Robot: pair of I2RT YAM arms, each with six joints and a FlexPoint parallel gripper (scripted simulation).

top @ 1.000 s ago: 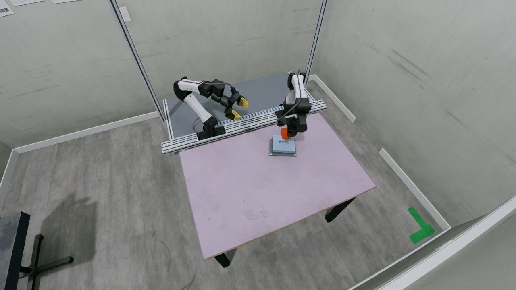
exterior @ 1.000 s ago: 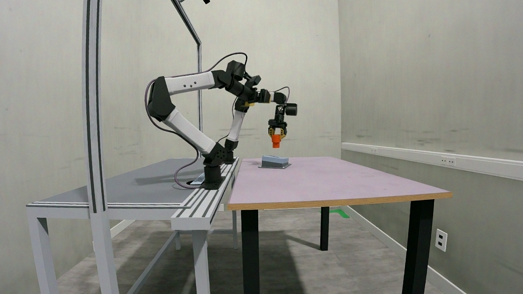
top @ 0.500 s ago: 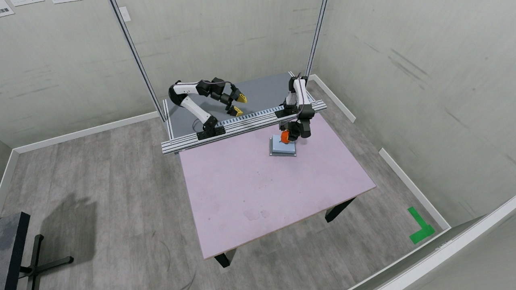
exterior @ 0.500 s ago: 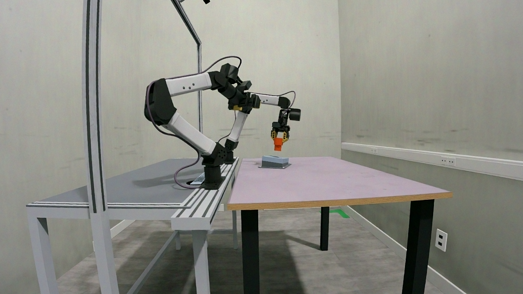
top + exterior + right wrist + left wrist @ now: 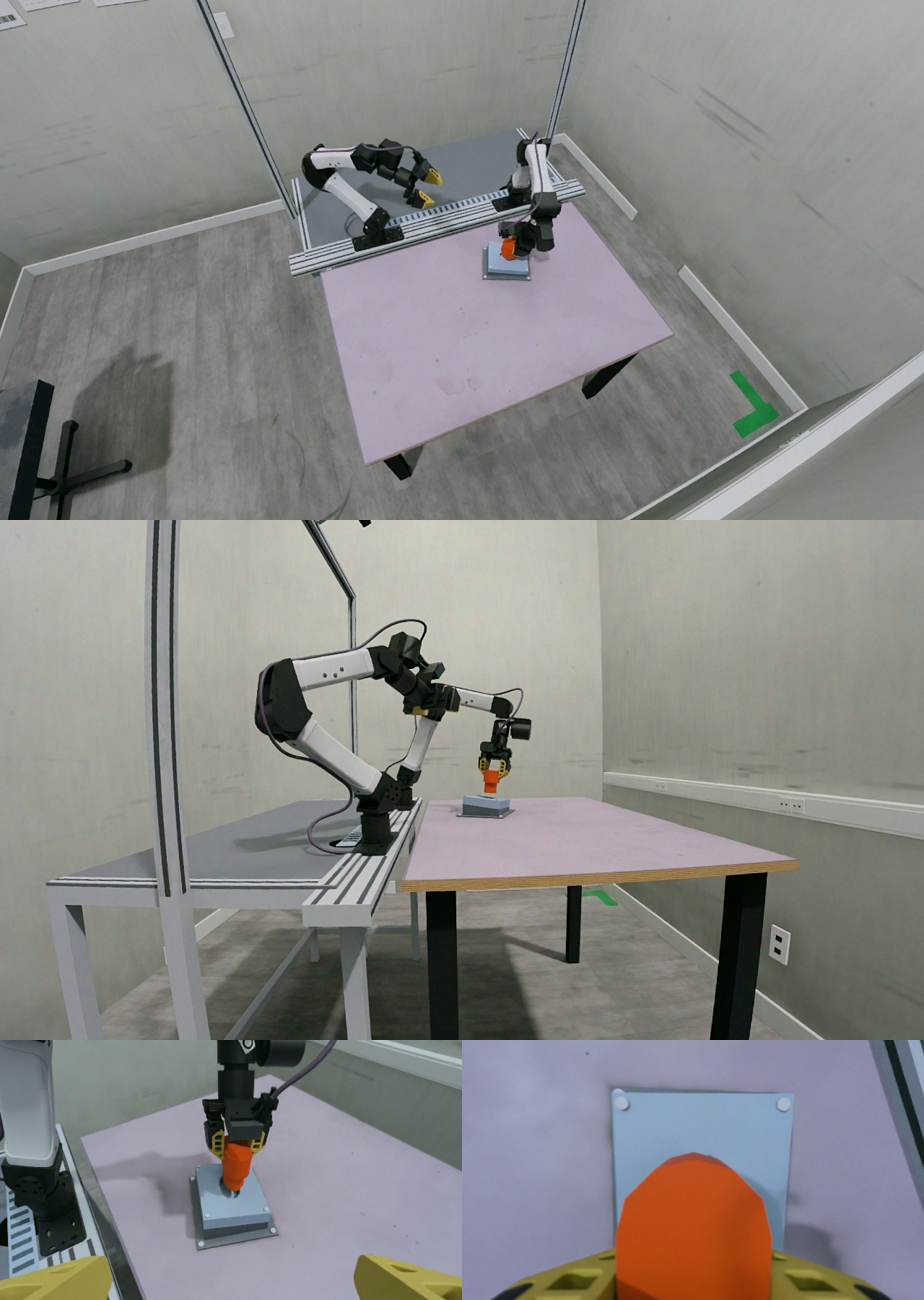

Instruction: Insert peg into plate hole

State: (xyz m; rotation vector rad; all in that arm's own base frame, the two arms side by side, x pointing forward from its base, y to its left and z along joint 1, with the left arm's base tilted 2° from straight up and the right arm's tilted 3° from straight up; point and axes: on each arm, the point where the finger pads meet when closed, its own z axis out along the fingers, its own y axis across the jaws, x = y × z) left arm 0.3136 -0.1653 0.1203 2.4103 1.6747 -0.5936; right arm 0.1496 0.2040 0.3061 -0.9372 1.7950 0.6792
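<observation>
Peg (image 5: 508, 250) (image 5: 491, 780) (image 5: 693, 1228) (image 5: 236, 1163), orange and narrower at its lower end, points down from the left hand (image 5: 513, 241) (image 5: 494, 767) (image 5: 693, 1254) (image 5: 234, 1158), whose fingers clamp its upper part from opposite sides, apparently to leave the tip free for entry. It sits between the fingertips and extends below them, just above the hole (image 5: 236, 1194) in the blue plate (image 5: 499, 266) (image 5: 486, 802) (image 5: 650, 1127) (image 5: 216, 1206), which lies flat on the pink tabletop (image 5: 452, 362) (image 5: 581, 836) (image 5: 534, 1148) (image 5: 325, 1202), likely for a straight-down insertion. Exact alignment cannot be confirmed. Holding nothing, the right hand (image 5: 431, 188) (image 5: 437, 705) (image 5: 232, 1266) waits well apart, fingers spread, presumably to leave room.

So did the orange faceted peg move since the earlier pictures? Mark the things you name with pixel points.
Yes, the orange faceted peg (image 5: 508, 250) (image 5: 491, 780) (image 5: 693, 1220) (image 5: 237, 1160) moved down, closer to the light-blue square plate (image 5: 497, 266) (image 5: 484, 803) (image 5: 696, 1123) (image 5: 224, 1207) in the exterior view.
</observation>
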